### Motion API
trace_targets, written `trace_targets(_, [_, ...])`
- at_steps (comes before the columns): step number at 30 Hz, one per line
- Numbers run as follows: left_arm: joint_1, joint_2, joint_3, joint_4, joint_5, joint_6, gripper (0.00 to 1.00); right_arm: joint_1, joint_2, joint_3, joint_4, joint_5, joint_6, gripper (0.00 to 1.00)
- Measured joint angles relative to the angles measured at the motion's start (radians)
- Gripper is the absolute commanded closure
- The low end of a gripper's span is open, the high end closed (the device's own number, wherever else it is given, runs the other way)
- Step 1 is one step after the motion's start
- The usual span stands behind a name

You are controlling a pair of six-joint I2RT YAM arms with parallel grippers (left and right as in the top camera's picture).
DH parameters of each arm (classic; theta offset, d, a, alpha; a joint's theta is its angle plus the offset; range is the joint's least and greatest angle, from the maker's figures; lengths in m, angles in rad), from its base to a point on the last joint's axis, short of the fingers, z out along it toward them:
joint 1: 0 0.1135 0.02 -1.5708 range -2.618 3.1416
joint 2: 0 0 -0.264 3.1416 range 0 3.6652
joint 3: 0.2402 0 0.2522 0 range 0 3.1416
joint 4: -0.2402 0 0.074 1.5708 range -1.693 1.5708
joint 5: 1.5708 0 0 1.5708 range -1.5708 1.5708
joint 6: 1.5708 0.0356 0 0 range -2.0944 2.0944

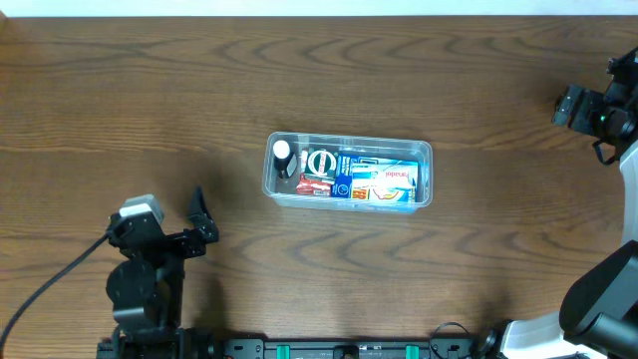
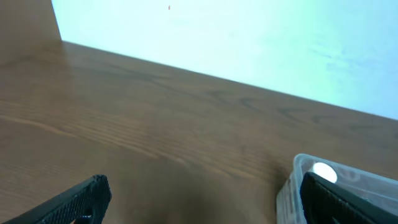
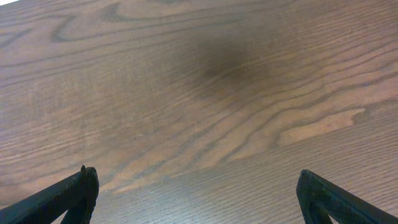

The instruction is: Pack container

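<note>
The clear plastic container [image 1: 427,152] stands at the table's middle, holding a blue rectangular box [image 1: 384,183], a red packet [image 1: 313,185], a round white-and-black item [image 1: 320,163] and a small white-capped bottle [image 1: 282,153]. My left gripper [image 1: 202,221] is open and empty, at the front left, well left of the container. In the left wrist view its fingers [image 2: 199,199] frame bare wood, and the container's corner [image 2: 298,168] with the white cap [image 2: 323,172] shows at lower right. My right gripper [image 3: 196,196] is open and empty over bare wood, at the far right edge [image 1: 576,108].
The wood-grain table [image 1: 150,90] surrounds the container. A black cable [image 1: 50,289] runs from the left arm toward the front left. The right arm's base [image 1: 598,299] stands at the front right corner.
</note>
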Motion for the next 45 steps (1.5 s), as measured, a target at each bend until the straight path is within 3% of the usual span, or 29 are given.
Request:
trace_targets(13, [0.002,-0.175,-0.227,0.225,0.011,0.000,0.02,0.000,0.000,0.000,0.000,0.000,0.000,0.01])
trace_targets(28, [0.002,-0.241,-0.339,0.227,0.011,0.000,0.02,0.000,0.000,0.000,0.000,0.000,0.000,0.01])
trace_targets(45, [0.002,-0.241,-0.338,0.209,0.007,0.059,0.02,0.000,0.000,0.000,0.000,0.000,0.000,0.01])
